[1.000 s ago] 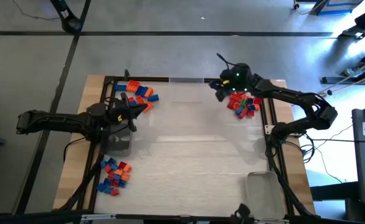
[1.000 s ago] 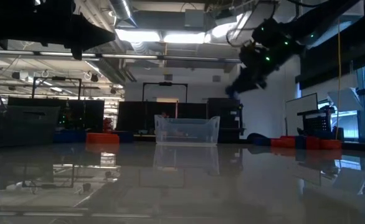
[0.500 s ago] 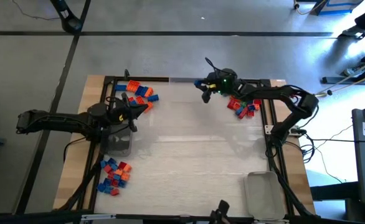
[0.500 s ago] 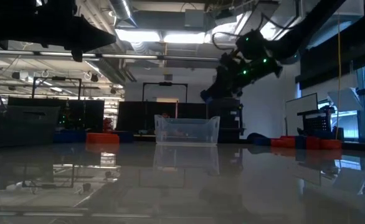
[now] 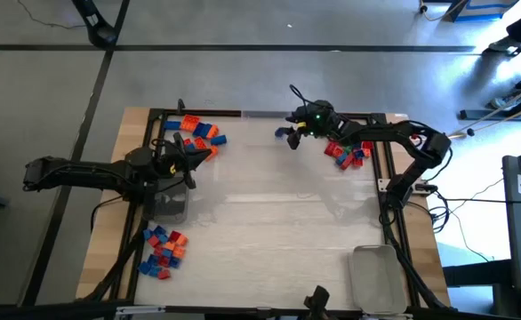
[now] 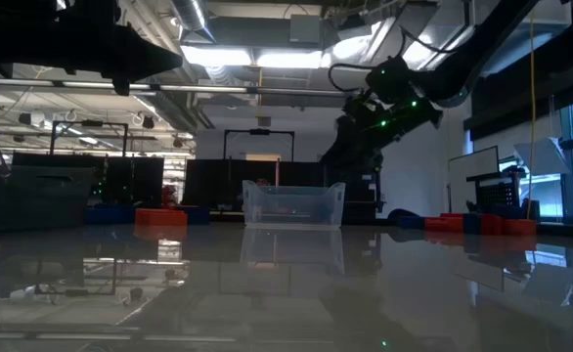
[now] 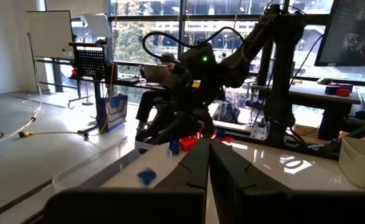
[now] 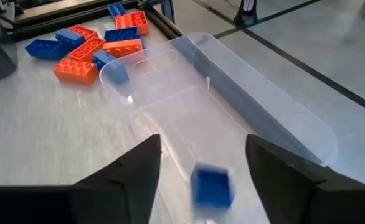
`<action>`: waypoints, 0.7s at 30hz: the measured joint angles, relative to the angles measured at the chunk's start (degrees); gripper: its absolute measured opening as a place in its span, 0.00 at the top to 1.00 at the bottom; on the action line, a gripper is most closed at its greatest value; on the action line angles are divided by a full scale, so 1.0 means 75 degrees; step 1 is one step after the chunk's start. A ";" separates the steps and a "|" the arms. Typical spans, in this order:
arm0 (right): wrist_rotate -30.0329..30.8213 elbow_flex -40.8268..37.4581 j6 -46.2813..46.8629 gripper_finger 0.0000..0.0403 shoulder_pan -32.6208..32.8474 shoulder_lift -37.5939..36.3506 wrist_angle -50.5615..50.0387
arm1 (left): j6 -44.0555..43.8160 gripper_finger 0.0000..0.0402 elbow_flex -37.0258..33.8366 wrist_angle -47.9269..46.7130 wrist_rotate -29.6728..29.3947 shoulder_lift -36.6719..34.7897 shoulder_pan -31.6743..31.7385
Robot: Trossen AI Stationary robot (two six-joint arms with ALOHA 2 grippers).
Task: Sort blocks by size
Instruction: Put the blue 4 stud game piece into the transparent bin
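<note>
A: High view first. Where are the arms?
B: The right gripper [image 5: 289,133] hangs at about one o'clock over the table's far edge, above a clear tray [image 5: 265,120]. One pile of blocks [image 5: 348,149] lies just beside it toward two o'clock, another pile of blocks [image 5: 196,131] at eleven, a third pile [image 5: 163,251] at eight. The left gripper [image 5: 188,153] waits at ten o'clock, just beside the eleven o'clock pile.

A: Low view?
B: The right gripper [image 6: 337,156] is raised over the clear tray [image 6: 293,205] at mid-table.

A: Left wrist view?
B: The left gripper [image 7: 208,163] has its fingers pressed together on nothing. Beyond them the other arm hovers, and a small blue block [image 7: 146,177] shows below it, blurred.

A: Right wrist view?
B: The right gripper [image 8: 202,165] has its fingers apart, clamping nothing. A blue block [image 8: 210,186] sits between them, blurred, over the tray [image 8: 263,112]. Red, orange and blue blocks [image 8: 86,46] lie past the tray's far end.
</note>
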 joint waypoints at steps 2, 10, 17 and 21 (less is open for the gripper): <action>0.0003 0.0000 -0.0193 0.37 0.0000 -0.0371 -0.0504 | -0.0006 1.00 0.0000 -0.0003 0.0000 0.0002 0.0000; 0.1737 0.0003 -0.0704 0.34 0.0000 -0.2742 -0.3919 | 0.0043 1.00 0.0000 -0.0003 0.0000 0.0002 0.0009; 0.3791 0.0003 0.0116 0.39 -0.0003 -0.4338 -0.6509 | 0.0402 1.00 0.0000 0.0050 0.0000 0.0040 0.0017; 0.4288 0.0003 0.0367 0.42 0.0000 -0.4705 -0.7230 | 0.0281 1.00 0.0000 0.0050 0.0000 0.0300 0.0108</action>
